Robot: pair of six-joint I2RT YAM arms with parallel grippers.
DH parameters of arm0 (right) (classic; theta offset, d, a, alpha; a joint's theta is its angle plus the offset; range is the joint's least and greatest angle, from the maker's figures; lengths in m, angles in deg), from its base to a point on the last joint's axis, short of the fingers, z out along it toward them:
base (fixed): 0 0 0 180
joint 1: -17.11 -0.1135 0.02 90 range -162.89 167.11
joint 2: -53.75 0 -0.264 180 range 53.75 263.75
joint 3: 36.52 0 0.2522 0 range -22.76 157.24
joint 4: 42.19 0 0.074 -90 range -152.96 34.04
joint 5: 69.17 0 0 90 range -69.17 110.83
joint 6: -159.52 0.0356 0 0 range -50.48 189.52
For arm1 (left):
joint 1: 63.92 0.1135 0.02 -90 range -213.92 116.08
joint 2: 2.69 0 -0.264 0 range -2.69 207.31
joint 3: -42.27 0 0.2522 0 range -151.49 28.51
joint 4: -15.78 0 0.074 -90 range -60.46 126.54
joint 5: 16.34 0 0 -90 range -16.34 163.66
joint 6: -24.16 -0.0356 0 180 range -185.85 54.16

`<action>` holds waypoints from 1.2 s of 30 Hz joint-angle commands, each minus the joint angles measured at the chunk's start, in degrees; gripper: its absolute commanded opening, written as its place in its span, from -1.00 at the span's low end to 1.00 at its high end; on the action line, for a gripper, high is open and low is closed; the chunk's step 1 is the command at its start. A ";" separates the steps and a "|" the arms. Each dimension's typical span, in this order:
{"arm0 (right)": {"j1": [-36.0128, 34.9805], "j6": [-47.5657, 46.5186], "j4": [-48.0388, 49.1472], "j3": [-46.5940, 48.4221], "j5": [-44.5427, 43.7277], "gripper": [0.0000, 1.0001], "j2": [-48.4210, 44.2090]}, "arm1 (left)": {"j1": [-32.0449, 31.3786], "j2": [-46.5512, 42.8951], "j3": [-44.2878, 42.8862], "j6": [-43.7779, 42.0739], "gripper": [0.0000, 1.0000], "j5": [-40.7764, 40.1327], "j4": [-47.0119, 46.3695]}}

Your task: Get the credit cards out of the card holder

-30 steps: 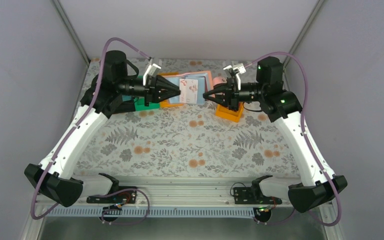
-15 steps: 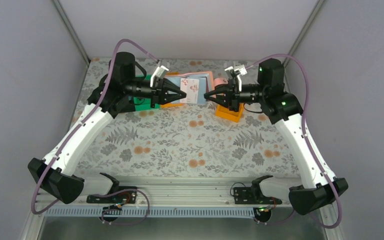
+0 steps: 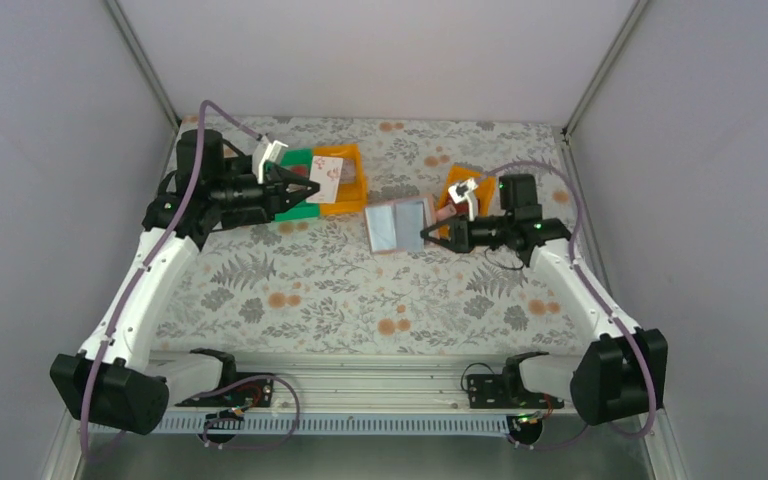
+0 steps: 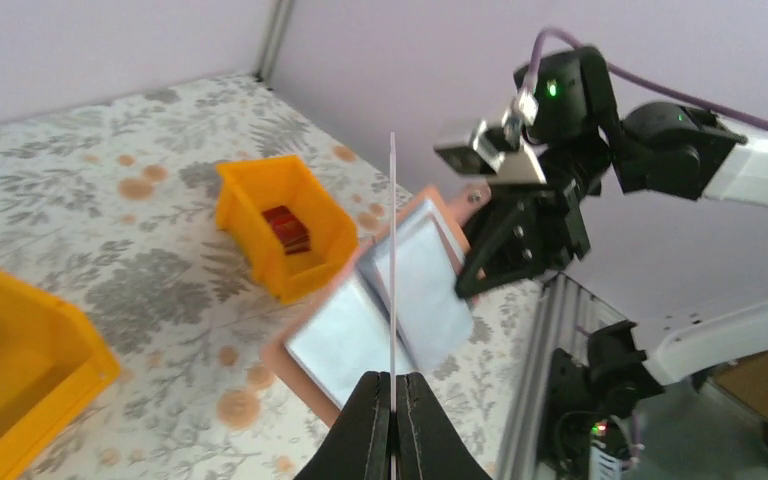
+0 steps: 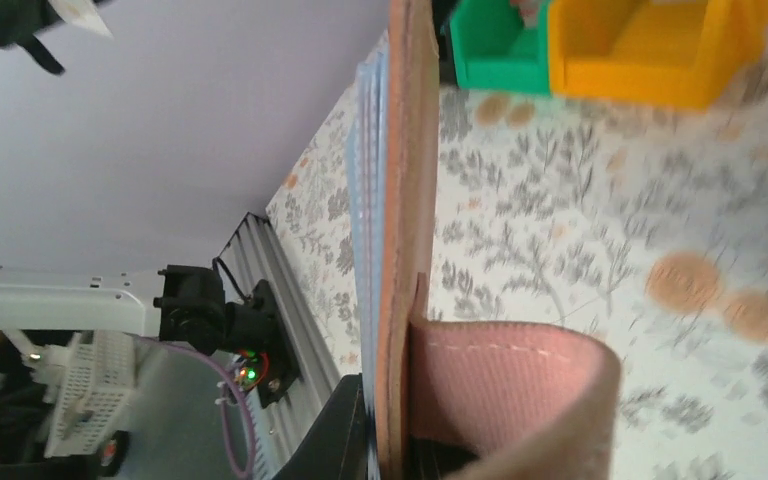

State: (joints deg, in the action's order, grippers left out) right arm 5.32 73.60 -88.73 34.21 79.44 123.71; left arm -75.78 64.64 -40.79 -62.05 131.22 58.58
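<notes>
The white plastic credit card with red print [image 3: 328, 170] is pinched by one edge between the closed jaws of the left gripper [image 3: 310, 186]. It is held in the air above the large orange plastic bin [image 3: 352, 190] at the far left, just right of the green plastic bin [image 3: 296, 205]. The brownish-pink folding card holder [image 3: 400, 225] is clamped at its right edge by the right gripper [image 3: 426, 232], whose jaws are nearly shut on it. It is kept over the middle of the floral tablecloth [image 3: 360, 290], well apart from the card.

In the left wrist view the card is reduced to a thin edge-on line, and its print is too small to be read from above. In the right wrist view the holder is also seen edge-on, so its pockets are hidden. Only the pink closing tab [image 5: 505, 385] is shown, curling beside the fingers. Whether any cards are left in the pale blue-grey sleeves cannot be told, nor whether the holder's left edge touches the cloth. A dark red item [image 4: 286, 228] is seen in the small orange plastic bin [image 4: 310, 270] behind the holder, but it cannot be made out.

The card projects from the fingertips toward the right, with its printed face turned upward. The holder is spread open with its sleeves facing up, and its long axis runs left to right with a slight tilt.
</notes>
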 commanded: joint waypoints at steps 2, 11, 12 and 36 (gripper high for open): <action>-4.46 6.70 9.86 -10.51 2.87 -0.92 0.46 | 1.44 -1.86 1.20 -4.84 -0.95 -2.39 1.42; -13.75 7.39 15.10 -17.55 2.74 -0.92 11.39 | 1.33 -1.94 2.86 -4.86 -0.95 2.36 -0.37; -13.93 6.99 15.16 -17.61 3.25 -0.92 12.54 | 1.37 -1.98 2.86 -4.75 -0.95 2.72 -0.48; -15.32 2.36 -9.38 29.89 -12.56 0.99 5.43 | -1.68 -1.62 -1.48 -14.07 -0.95 9.10 4.17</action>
State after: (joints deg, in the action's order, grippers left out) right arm -3.91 83.00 -100.42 58.10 50.44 133.56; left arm -75.58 63.42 -40.25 -69.72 133.89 60.35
